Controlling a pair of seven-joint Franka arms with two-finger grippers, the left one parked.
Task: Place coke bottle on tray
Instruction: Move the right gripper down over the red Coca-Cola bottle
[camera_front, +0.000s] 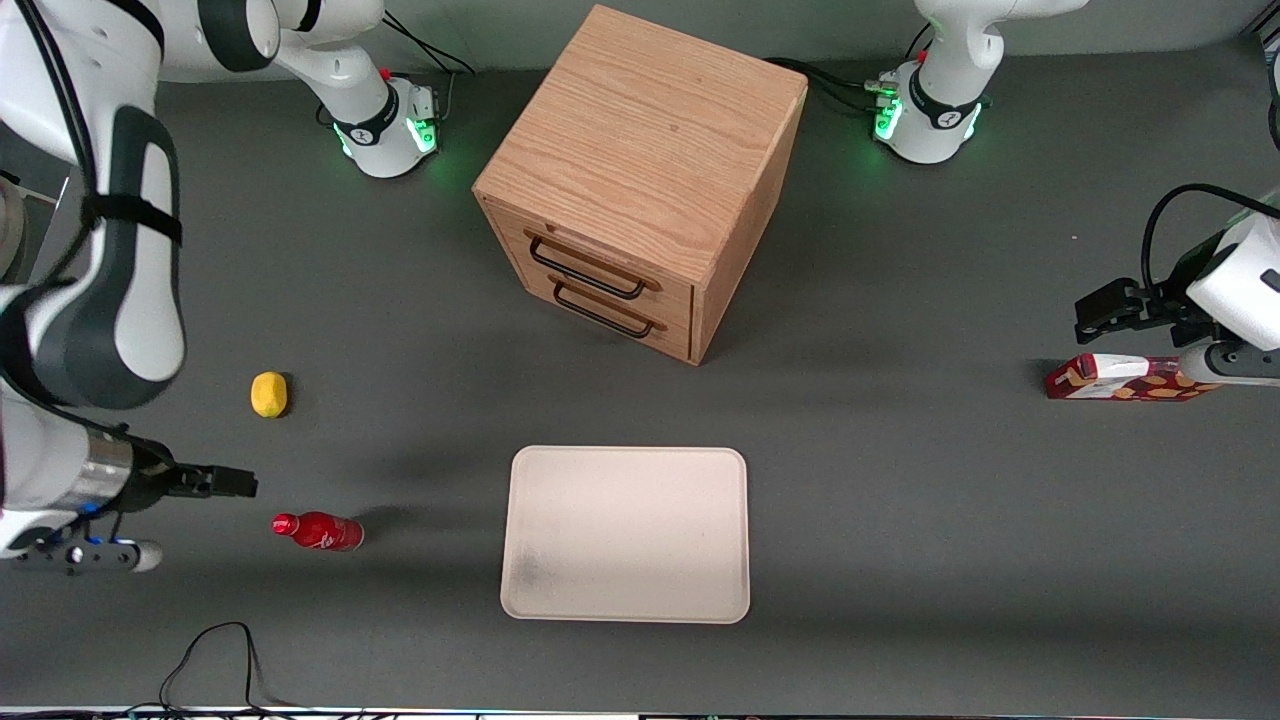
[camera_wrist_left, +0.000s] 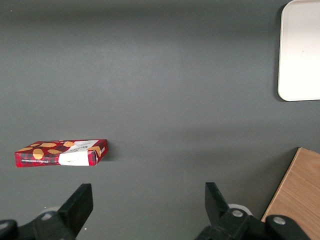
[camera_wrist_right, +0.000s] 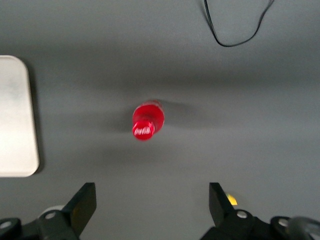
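Note:
The coke bottle (camera_front: 318, 531) is small and glossy red with a red cap. It rests on the grey table beside the tray, toward the working arm's end. It also shows in the right wrist view (camera_wrist_right: 147, 121), cap toward the camera. The cream-beige tray (camera_front: 625, 535) lies flat and bare near the front camera, and its edge shows in the right wrist view (camera_wrist_right: 15, 120). My right gripper (camera_front: 235, 483) hovers open and empty above the table. It is a little farther from the front camera than the bottle and apart from it. Its fingertips (camera_wrist_right: 86, 196) stand wide apart.
A yellow lemon (camera_front: 268, 393) lies farther from the front camera than the bottle. A wooden two-drawer cabinet (camera_front: 640, 180) stands mid-table. A red-and-orange carton (camera_front: 1120, 378) lies toward the parked arm's end. A black cable (camera_front: 215, 650) loops near the front edge.

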